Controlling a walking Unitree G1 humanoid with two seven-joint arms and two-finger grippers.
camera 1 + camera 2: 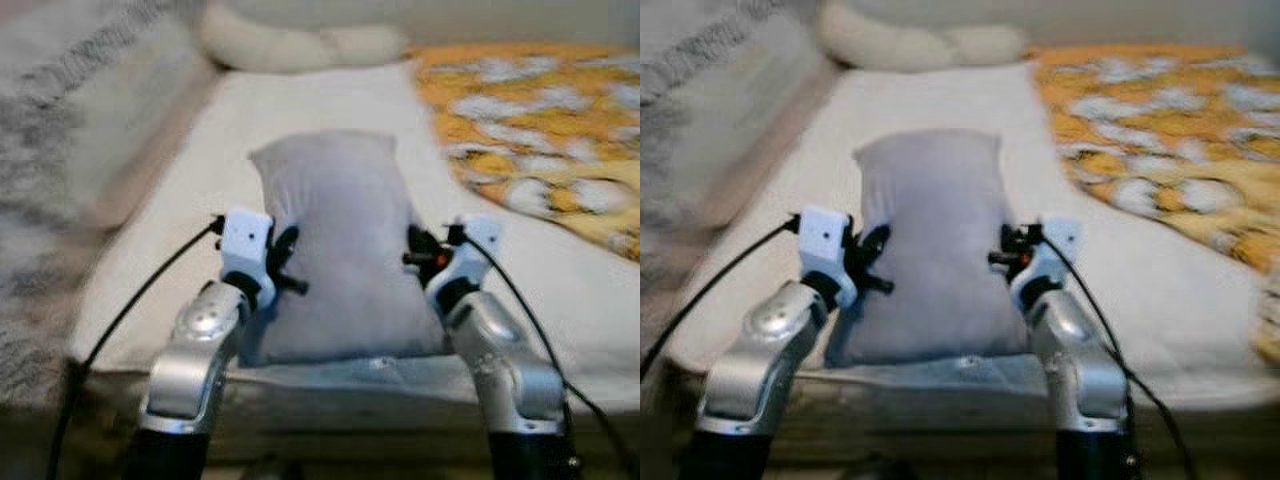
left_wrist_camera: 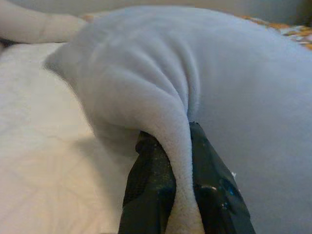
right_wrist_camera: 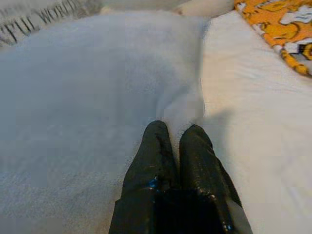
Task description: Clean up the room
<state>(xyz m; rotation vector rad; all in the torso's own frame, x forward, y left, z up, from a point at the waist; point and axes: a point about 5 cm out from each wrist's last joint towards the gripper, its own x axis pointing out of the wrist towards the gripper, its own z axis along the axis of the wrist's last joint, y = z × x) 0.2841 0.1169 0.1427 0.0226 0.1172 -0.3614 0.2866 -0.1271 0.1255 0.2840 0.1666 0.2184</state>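
So both arms are out in front, and each one has a side of the grey pillow (image 1: 335,245). The pillow is held up over the near part of the bed (image 1: 180,200), above the cream sheet, lengthwise away from the robot, close to the bed's front edge.

The left hand (image 2: 181,178) is clamped tight on a fold of the pillow's fleece; in the wrist view the fabric bunches up and runs right between the two black fingers (image 2: 151,185). The right hand (image 3: 176,141) is on the opposite side of the pillow, fingers nearly together, tips pressed into the pillow's edge, with a bit of fabric pinched between them.

Further back on the bed there's a long cream bolster (image 1: 300,45) across the head end, and an orange and white patterned blanket (image 1: 540,130) spread over the right side, well apart from the pillow. Head views are a bit blurry.
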